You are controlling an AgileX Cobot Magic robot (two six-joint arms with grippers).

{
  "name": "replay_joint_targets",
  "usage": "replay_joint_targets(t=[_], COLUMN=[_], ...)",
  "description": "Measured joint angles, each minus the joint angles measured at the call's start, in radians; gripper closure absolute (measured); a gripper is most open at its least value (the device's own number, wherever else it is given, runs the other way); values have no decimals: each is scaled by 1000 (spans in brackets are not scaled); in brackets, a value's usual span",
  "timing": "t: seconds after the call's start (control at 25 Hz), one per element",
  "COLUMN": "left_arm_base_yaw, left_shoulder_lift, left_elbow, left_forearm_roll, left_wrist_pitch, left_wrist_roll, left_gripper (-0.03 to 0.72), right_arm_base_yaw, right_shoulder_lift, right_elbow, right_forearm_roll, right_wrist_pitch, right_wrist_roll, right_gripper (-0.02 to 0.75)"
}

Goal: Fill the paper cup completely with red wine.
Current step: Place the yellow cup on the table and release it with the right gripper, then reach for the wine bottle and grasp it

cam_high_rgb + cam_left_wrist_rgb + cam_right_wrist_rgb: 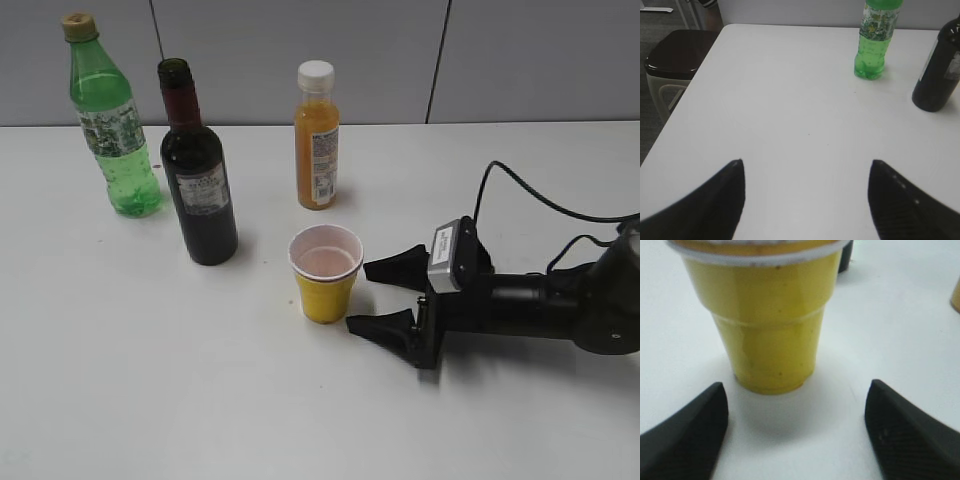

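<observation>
Currently the right end effector [380, 295] sits open just beside the paper cup [325, 272] — not touching it. Leave the cup upright, mid-surface. Send the left end effector [807, 200] — also open, empty — squarely to the wine bottle [198, 175], gripping its body firmly.

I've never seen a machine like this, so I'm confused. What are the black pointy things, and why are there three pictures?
It is a robot with two arms. The black points are the fingers of each arm's tool. One picture looks at the table from outside. The other two come from cameras on the arms' wrists. On the table stand a green bottle, a dark wine bottle, an orange juice bottle and a yellow paper cup. The right tool is open beside the cup, not touching it. The left tool is open over bare table. Nothing is held.
</observation>
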Motion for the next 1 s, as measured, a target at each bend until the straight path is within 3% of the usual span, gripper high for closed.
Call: replay_joint_targets(t=[0.16, 0.32, 0.44, 0.52, 0.68, 0.88, 1.0], left_arm_base_yaw=[0, 0, 0, 0, 0, 0, 0], left_shoulder_lift=[0, 0, 0, 0, 0, 0, 0], left_elbow=[0, 0, 0, 0, 0, 0, 0], left_forearm_roll=[0, 0, 0, 0, 0, 0, 0], left_wrist_pitch=[0, 0, 0, 0, 0, 0, 0], left_wrist_roll=[0, 0, 0, 0, 0, 0, 0], left_gripper=[106, 106, 106, 106, 106, 106, 106], right_arm_base_yaw=[-50, -69, -77, -82, -84, -84, -87], right_shoulder_lift=[-49, -102, -144, -170, -212, -255, -292], right_elbow=[62, 107, 119, 120, 120, 118, 110], right_forearm_roll=[1, 98, 291, 508, 809, 1120, 1215], right_wrist_pitch=[12, 15, 16, 16, 16, 44, 209], right_wrist_roll=[-39, -43, -45, -61, -209, -270, -307], right_gripper=[94, 104, 106, 108, 111, 115, 120])
